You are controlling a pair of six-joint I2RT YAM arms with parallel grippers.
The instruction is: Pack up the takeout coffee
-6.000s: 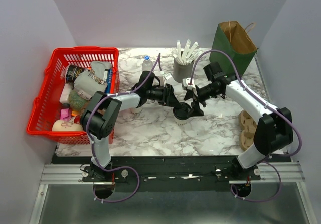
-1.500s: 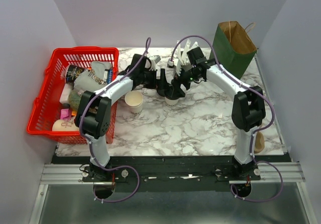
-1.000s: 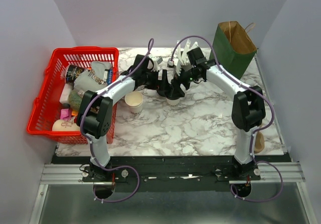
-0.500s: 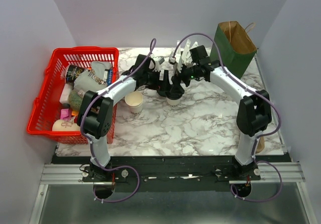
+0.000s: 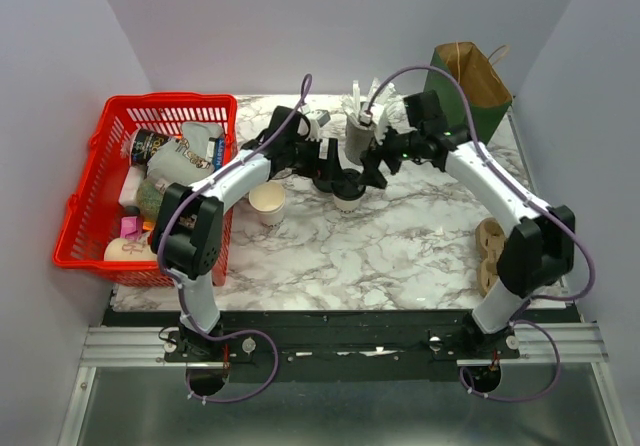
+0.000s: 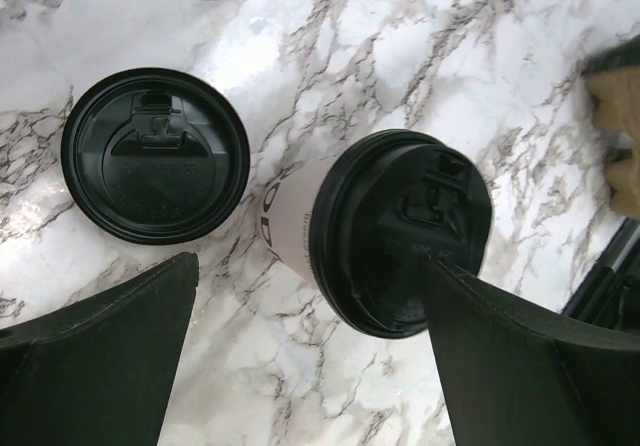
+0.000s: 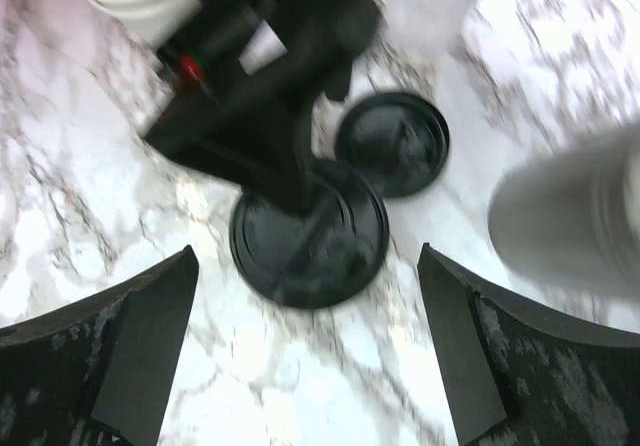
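The small cream-white paper cup with a black round plastic lid (image 5: 347,195) stands on the white marble counter (image 5: 400,256), near the middle. A loose black lid (image 6: 155,154) lies just beside it. The left gripper (image 6: 310,266) hovers over the cup, jaws spread wide. The right gripper (image 7: 308,256) is also spread wide, holding nothing. A grey cup of white sticks (image 5: 358,138) stands just behind, and a plain cream cup (image 5: 267,202) stands nearer the counter's left edge.

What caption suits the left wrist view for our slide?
Open left gripper above the lidded takeout coffee, a loose black lid lying beside it.
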